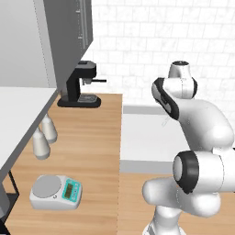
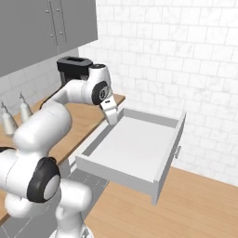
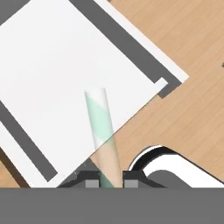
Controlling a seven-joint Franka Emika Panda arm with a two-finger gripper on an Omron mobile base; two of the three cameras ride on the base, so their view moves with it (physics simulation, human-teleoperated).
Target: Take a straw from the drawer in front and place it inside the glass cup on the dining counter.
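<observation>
No legible text: the kitchen scale (image 1: 56,192), lower left of the left base view, shows an unreadable green display.

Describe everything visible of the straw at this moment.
The straw is a thin, see-through pale tube with slanting mint-green stripes, plastic by its look. In the hand view it rises from between the two dark tips of the shut pincer, which clamps its lower end. It leans slightly, its open upper end free, over the pulled-out drawer.

Drawer: wide light grey drawer (image 2: 135,148) stands pulled out from the wood-topped desk (image 2: 86,122).
Straw: thin pale straw (image 3: 103,131) between the jaws, above the drawer.
</observation>
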